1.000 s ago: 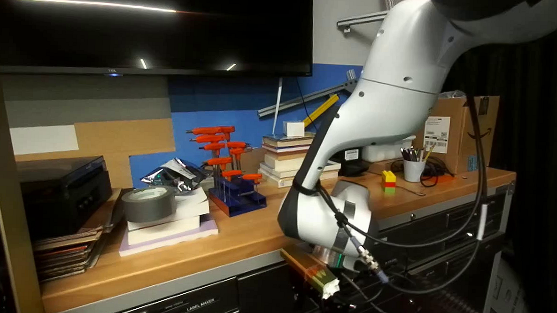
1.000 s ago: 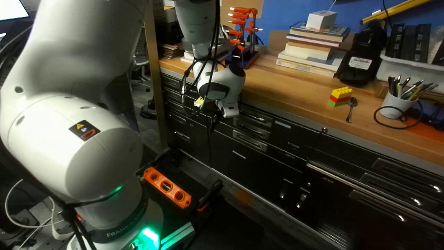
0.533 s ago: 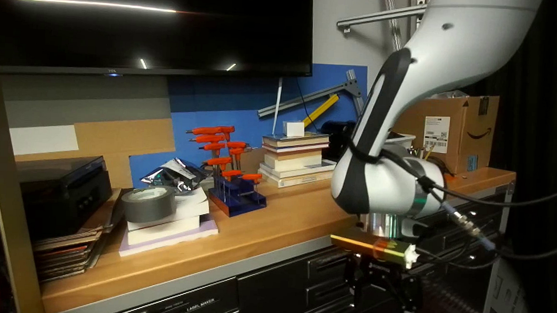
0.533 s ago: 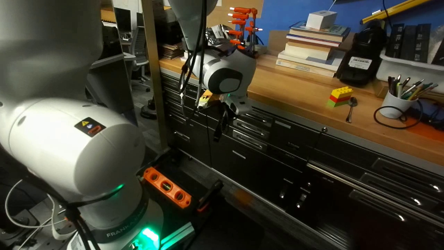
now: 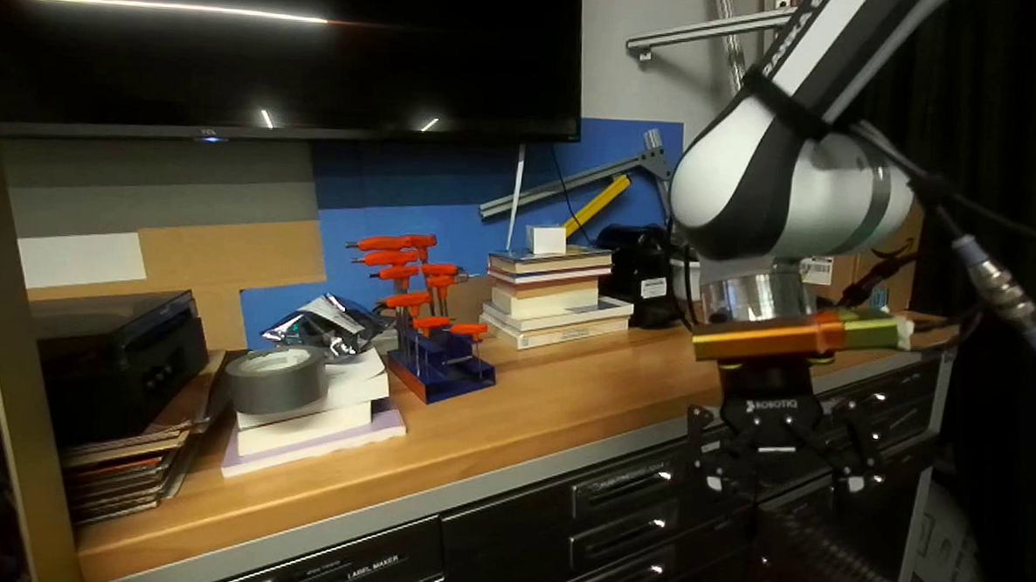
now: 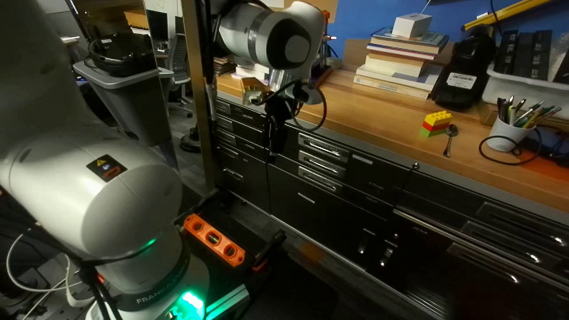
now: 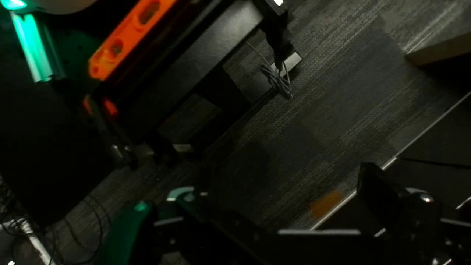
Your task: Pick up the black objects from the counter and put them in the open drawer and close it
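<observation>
The light-brown wooden counter (image 5: 548,393) runs above dark drawer cabinets; the counter also shows in an exterior view (image 6: 378,115). The two small black blocks do not show; they are hidden or out of view. No open drawer shows; the visible drawer fronts (image 6: 324,162) are shut. My gripper (image 5: 785,484) hangs pointing down in front of the cabinets, its fingertips below the counter's edge. Its fingers (image 5: 713,481) are wide apart with nothing between them. The gripper shows side-on in an exterior view (image 6: 273,155). In the wrist view the gripper (image 7: 279,186) is open over dark carpet.
On the counter stand a book stack (image 6: 400,62), a black labelled item (image 6: 464,75), toy bricks (image 6: 436,123), a spoon (image 6: 450,140), a pen cup (image 6: 506,133), orange-handled hex keys (image 5: 413,299) and grey tape (image 5: 276,381). An orange level (image 6: 213,239) lies by the robot's base.
In an exterior view the arm has swung right and the wrist has risen and turned, so the gripper now points mostly down, facing that camera broadside. The counter things have not moved.
</observation>
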`<state>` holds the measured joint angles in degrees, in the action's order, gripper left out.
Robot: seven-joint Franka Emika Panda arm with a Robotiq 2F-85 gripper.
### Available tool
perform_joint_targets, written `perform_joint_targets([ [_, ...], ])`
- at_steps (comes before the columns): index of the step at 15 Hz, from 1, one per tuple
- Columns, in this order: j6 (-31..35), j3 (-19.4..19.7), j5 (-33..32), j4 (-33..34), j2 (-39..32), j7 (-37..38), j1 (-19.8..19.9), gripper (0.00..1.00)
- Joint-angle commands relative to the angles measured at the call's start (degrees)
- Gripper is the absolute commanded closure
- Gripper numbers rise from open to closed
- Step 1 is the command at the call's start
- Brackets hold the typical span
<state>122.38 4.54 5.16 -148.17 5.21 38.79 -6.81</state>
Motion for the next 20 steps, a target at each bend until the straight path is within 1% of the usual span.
perform_joint_targets([
  [1, -13.0, -2.8, -3.0, -1.0, 14.1, -8.8, 3.1, 0.0],
  [5, -27.4, -4.3, -4.4, 1.3, 26.7, -16.4, 5.8, 0.0],
  [8, -36.2, -2.9, -5.0, 3.0, 34.8, -24.4, 7.5, 0.0],
  [10, -40.3, -2.0, -6.1, 4.0, 38.6, -29.6, 8.3, 0.0],
  [12, -41.0, -1.0, -8.1, 3.6, 42.7, -34.2, 9.0, 0.0],
  [14, -38.1, 1.1, -8.7, 2.1, 46.6, -39.2, 9.0, 0.0],
  [17, -35.1, 3.8, -8.9, 0.6, 49.6, -45.2, 8.8, 0.0],
  [20, -32.6, 5.7, -8.8, -1.2, 51.7, -49.7, 8.6, 0.0],
])
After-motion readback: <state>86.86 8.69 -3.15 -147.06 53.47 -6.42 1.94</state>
